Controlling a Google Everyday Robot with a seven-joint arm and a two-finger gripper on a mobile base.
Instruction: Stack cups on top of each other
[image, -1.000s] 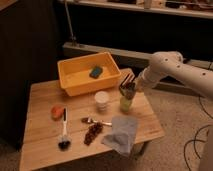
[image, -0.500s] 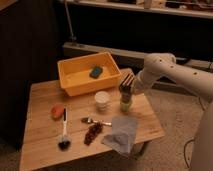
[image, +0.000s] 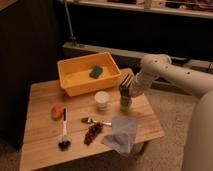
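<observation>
A pale green cup (image: 125, 105) stands on the wooden table (image: 45, 100) near its right edge. A dark grey-brown cup (image: 125, 93) sits in its mouth, so the two form one stack. My gripper (image: 126, 86) comes down from the white arm (image: 165, 70) at the right. It is right at the top of the dark cup. Whether it still holds the cup does not show.
A white cup (image: 102, 100) stands just left of the stack. Behind it is a yellow bin (image: 75, 80) with a green sponge (image: 96, 72). Toward the front lie a grey cloth (image: 120, 134), a spoon (image: 95, 121), dark grapes (image: 92, 133), a brush (image: 64, 131) and an orange object (image: 57, 111).
The arm shifted slightly to the left early on. The gripper has stayed over the stacked cups, and the dark cup has been lowered into the green one.
</observation>
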